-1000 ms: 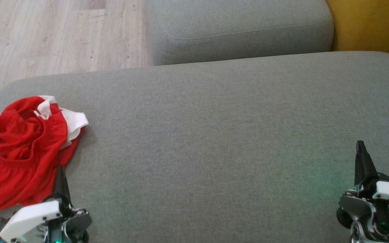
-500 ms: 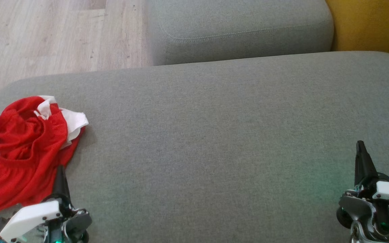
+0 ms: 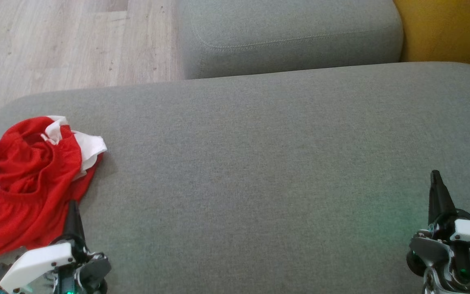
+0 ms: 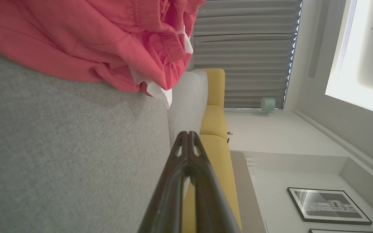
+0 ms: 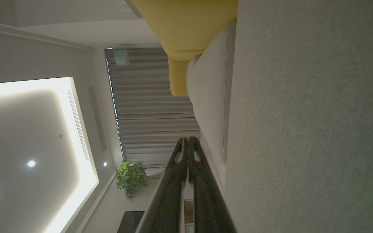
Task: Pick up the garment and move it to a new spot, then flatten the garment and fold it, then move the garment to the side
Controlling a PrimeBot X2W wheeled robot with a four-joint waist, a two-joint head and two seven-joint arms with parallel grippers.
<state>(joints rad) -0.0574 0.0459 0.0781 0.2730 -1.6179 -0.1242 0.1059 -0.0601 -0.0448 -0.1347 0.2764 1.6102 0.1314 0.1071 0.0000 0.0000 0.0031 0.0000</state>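
Observation:
A crumpled red garment (image 3: 27,179) with white panels lies at the left end of the grey sofa seat (image 3: 259,163). My left gripper (image 3: 72,206) sits at the lower left, shut and empty, its tip just beside the garment's near right edge. In the left wrist view the shut fingers (image 4: 187,136) point past the red garment (image 4: 92,38), which fills the upper left. At the lower right my right gripper (image 3: 435,177) rests shut and empty over bare cushion, far from the garment; the right wrist view shows its fingers (image 5: 188,142) pressed together.
A second grey cushion block (image 3: 288,36) stands behind the seat, with a yellow sofa part (image 3: 447,28) at the far right. Wooden floor (image 3: 55,45) lies beyond the seat's left and back edge. Broad bare cushion stretches between the two grippers.

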